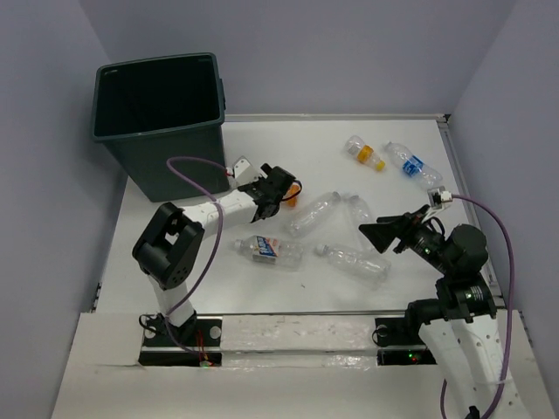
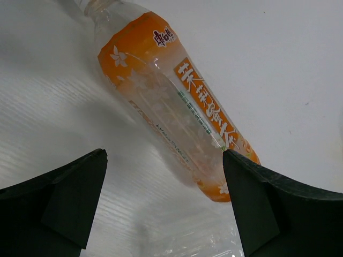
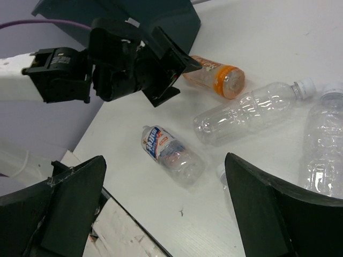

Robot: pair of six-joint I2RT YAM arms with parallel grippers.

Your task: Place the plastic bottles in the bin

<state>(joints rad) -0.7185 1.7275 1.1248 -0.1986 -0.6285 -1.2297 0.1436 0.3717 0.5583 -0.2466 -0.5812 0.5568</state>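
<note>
The dark grey-green bin (image 1: 157, 122) stands at the far left, its corner also in the right wrist view (image 3: 123, 10). My left gripper (image 1: 272, 194) is open, just above an orange-labelled bottle (image 1: 293, 194) lying on the table. In the left wrist view the bottle (image 2: 171, 107) lies ahead of the open gripper (image 2: 166, 203), its base by the right finger (image 2: 268, 209). My right gripper (image 1: 389, 234) is open and empty, raised over the table's right side. It (image 3: 166, 209) looks down on a blue-and-white-labelled bottle (image 3: 171, 152) and the left gripper (image 3: 161, 64).
Clear bottles lie mid-table (image 1: 314, 214), (image 1: 358, 208), (image 1: 354, 262), and the labelled one (image 1: 266, 250) lies nearer the left arm. A yellow-capped bottle (image 1: 365, 151) and a blue-labelled bottle (image 1: 412, 163) lie far right. Walls enclose the table.
</note>
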